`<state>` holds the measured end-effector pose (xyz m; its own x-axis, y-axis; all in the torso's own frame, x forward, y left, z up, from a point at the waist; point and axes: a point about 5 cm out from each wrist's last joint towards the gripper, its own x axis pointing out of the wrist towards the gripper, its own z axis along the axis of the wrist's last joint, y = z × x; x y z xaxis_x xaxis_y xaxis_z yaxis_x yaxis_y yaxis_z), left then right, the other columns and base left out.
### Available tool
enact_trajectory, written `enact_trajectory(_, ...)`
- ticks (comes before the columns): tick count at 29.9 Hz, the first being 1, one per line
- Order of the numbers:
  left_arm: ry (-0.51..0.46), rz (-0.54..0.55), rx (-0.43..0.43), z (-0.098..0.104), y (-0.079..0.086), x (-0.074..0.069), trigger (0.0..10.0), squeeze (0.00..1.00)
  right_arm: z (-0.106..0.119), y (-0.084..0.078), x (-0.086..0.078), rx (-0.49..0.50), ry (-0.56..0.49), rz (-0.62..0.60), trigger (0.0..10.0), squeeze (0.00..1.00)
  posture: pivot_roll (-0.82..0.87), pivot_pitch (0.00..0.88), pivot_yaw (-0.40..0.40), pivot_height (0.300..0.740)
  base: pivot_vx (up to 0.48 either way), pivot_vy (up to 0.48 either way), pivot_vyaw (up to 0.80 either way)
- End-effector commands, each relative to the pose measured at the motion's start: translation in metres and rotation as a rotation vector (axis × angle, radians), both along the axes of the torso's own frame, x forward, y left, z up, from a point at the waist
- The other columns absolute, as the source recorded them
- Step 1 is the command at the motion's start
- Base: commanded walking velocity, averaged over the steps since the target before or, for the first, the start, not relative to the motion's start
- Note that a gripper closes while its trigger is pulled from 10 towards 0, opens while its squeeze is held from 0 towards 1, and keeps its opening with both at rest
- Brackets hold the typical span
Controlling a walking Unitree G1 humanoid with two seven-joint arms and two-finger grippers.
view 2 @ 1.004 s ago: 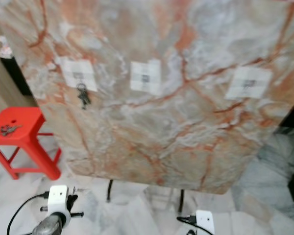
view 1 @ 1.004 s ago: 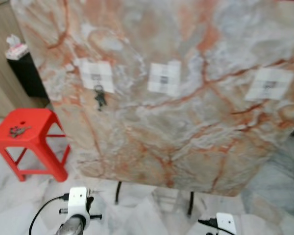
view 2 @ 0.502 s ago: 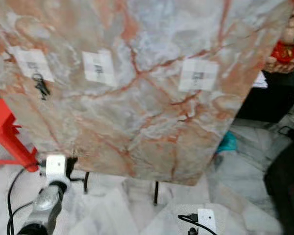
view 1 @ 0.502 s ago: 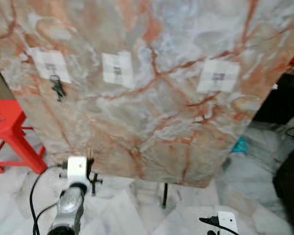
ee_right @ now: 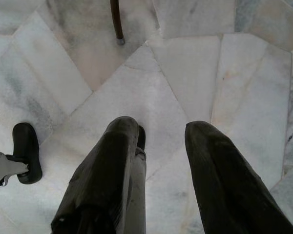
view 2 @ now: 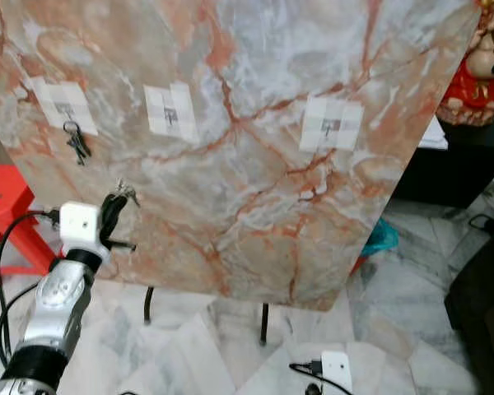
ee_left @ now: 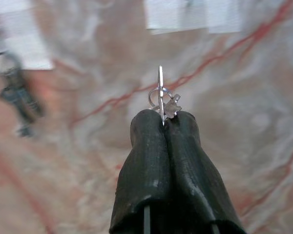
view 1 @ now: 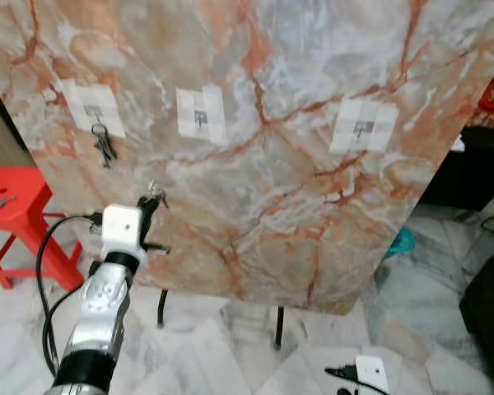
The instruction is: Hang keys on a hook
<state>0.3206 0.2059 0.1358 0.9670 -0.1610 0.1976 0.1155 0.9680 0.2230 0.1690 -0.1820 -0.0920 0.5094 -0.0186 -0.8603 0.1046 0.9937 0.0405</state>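
My left hand point(ee_left: 162, 121) pinched the keys point(ee_left: 162, 100), ring poking upward past the fingertips. Empty middle hook point(view 1: 201, 118) sat up and right of it on the marble slab point(view 1: 296, 189). Right hand point(ee_right: 158, 134) idle, spread open.

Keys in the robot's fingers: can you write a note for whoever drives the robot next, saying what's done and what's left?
Left gripper: fingers shut on a small silver key ring, raised before the pink-veined marble board, below the middle white taped hook.
Right gripper: open, idle over the marble floor.
Done: dark key bunch hangs on the left taped hook.
Left: hang the held keys on a free hook; the right taped hook is free too.
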Motion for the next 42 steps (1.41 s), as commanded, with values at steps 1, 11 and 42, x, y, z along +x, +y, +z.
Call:
enact_trajectory(1, 0.003, -0.023, -0.009, 0.005, 0.0, 0.0, 10.0, 0.0, 0.0, -0.002, -0.001, -0.001, -0.001, -0.017, 10.0, 0.0, 0.12, 0.049, -0.049, 0.74, 0.0, 0.0, 0.0)
enact_trajectory(11, 0.056, 0.035, 0.046, -0.004, -0.004, -0.008, 10.0, 0.0, -0.001, -0.002, -0.003, -0.008, 0.004, -0.004, 10.0, 0.0, 0.12, 0.053, -0.048, 0.74, 0.0, -0.03, 0.0)
enact_trajectory(42, -0.008, 0.139, 0.144, 0.033, 0.016, -0.001, 10.0, 0.0, -0.001, -0.006, -0.003, -0.014, 0.0, -0.004, 10.0, 0.0, 0.12, 0.052, -0.064, 0.74, 0.0, -0.178, 0.09)
